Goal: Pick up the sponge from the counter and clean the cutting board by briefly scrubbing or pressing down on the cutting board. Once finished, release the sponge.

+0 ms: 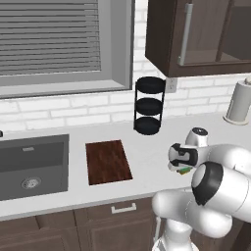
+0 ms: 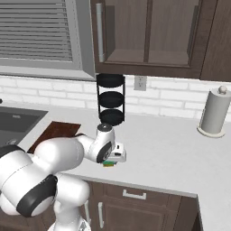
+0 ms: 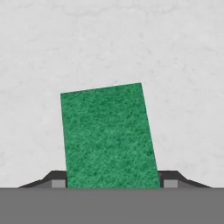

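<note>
Item: sponge (image 3: 109, 138), green face up, on counter (image 3: 175, 65), well right of board (image 1: 108, 162).
Gripper (image 3: 111, 183): 2 fingertips (image 3: 57, 181) flank sponge's sides, seemingly touching; firm grip unconfirmed.
Handling: finish squeeze squarely, lift straight, carry left to board.

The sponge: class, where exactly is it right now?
The sponge lies on the counter between the gripper's fingertips, right of the cutting board.
</note>
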Tool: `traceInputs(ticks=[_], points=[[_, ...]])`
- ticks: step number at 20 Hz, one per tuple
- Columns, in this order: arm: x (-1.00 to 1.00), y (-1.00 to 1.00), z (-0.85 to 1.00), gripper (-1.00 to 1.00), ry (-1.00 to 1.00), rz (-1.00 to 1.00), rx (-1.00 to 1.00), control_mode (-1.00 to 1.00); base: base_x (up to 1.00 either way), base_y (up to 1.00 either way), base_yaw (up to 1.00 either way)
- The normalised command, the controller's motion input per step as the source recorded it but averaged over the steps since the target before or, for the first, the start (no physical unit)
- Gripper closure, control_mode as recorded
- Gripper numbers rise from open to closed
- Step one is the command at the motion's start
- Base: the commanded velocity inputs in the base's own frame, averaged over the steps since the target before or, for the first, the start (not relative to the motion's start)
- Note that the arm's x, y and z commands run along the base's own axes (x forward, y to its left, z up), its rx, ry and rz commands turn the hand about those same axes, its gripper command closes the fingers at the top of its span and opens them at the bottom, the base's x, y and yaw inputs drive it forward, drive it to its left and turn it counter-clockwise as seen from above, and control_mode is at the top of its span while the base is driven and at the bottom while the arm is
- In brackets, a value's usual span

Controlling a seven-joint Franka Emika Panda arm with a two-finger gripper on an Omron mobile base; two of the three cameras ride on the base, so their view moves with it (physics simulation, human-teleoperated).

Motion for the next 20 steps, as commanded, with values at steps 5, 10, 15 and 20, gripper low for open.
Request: traceInputs(ticks=[5, 10, 15, 20], points=[[-0.13, 0.15, 0.15, 1.0, -0.03, 0.04, 0.0, -1.0, 0.0, 0.0, 0.0], [-0.27, 0.48, 0.67, 1.0, -0.15, 0.17, 0.0, -1.0, 0.0, 0.0, 0.0], [-0.06, 0.66, 0.5, 1.0, -0.01, 0.18, 0.0, -1.0, 0.0, 0.0, 0.0], [0.07, 0.86, 0.24, 1.0, 0.0, 0.17, 0.0, -1.0, 0.0, 0.0, 0.0]])
